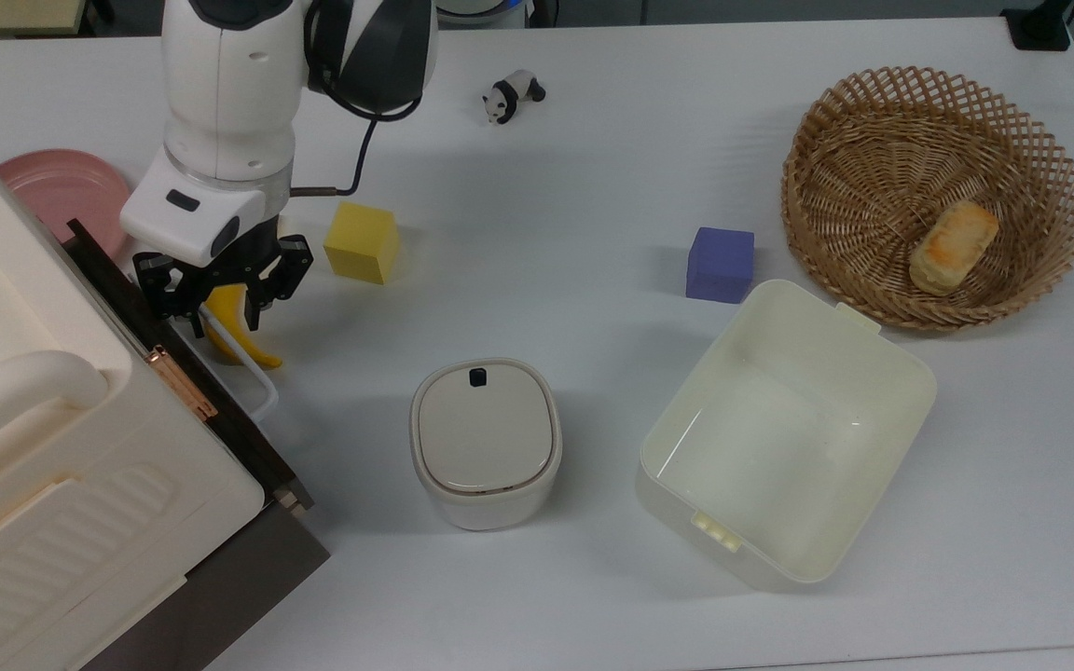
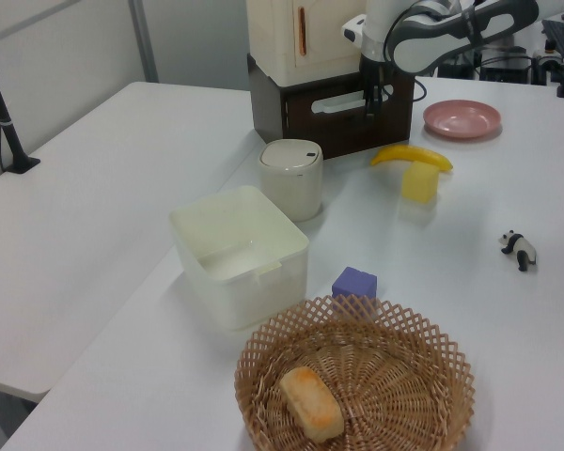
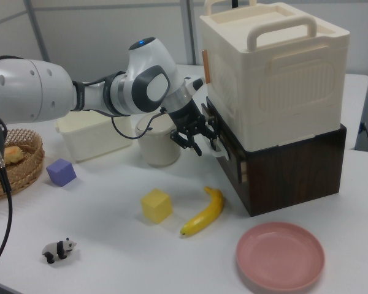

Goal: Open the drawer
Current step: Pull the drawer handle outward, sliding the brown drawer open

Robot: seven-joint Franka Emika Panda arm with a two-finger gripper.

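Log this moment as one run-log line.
phase: pulling | hand: on white handle | drawer: slightly out | banana: beside drawer front

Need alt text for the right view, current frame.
A white robot arm's gripper holds the white loop handle of a dark brown wooden drawer, slightly pulled out beneath a cream plastic case. A yellow banana lies on the white table.

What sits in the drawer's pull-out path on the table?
The banana lies right in front of the drawer, under the white handle at the gripper. The yellow cube sits beyond it.
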